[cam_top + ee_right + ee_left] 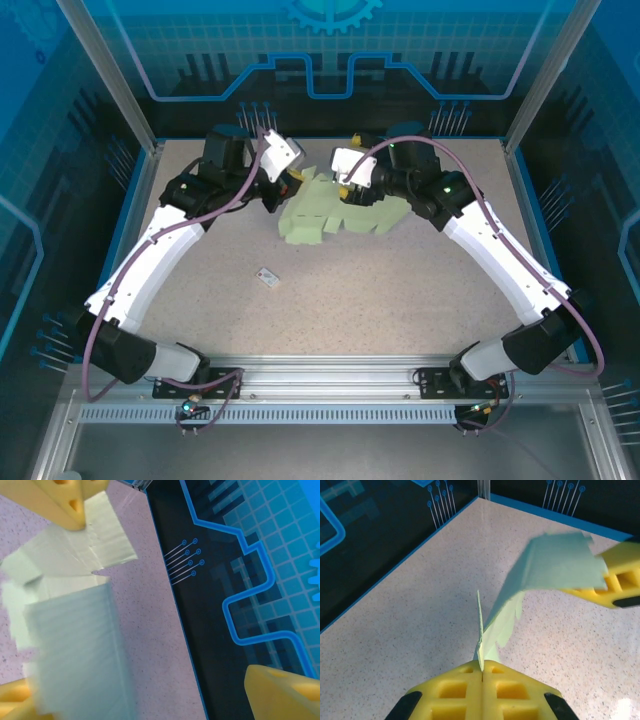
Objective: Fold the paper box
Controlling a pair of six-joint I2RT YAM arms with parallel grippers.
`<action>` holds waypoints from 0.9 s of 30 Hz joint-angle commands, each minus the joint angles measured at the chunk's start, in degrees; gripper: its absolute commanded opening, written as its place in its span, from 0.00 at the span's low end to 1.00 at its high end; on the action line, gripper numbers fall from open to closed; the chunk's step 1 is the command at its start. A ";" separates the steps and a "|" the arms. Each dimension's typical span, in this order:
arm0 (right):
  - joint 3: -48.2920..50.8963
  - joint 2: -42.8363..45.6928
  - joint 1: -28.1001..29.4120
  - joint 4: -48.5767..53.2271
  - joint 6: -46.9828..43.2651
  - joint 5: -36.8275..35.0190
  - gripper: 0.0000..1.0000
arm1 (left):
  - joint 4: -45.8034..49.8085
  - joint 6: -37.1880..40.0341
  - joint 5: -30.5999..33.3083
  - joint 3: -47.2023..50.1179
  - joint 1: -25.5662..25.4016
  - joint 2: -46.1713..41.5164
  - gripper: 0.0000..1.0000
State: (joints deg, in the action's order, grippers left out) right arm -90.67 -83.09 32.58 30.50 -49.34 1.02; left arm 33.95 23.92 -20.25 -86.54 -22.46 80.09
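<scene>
box (330, 215): pale mint, partly unfolded, over the far middle of the table (400, 290), between the two grippers, held up well above the surface.
left gripper (482, 672): clenched on a thin edge of the box, its yellow pads pressed together around the card.
right gripper (145, 687): released, jaws spread wide; a flap lies against one finger (12, 699), and the other finger stands well apart from it.
tag (268, 279): small, white, on the table nearer the arm bases, apart from the box.
</scene>
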 commanded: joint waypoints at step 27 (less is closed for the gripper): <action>0.98 -0.56 -8.39 7.62 10.01 26.13 0.00 | -6.18 1.56 3.85 2.02 -2.85 -4.26 0.45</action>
State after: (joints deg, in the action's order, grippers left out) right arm -90.67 -87.42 27.22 38.52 -43.68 18.68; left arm 32.97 27.79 -18.39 -86.50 -25.19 79.48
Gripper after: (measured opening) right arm 0.070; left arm 0.402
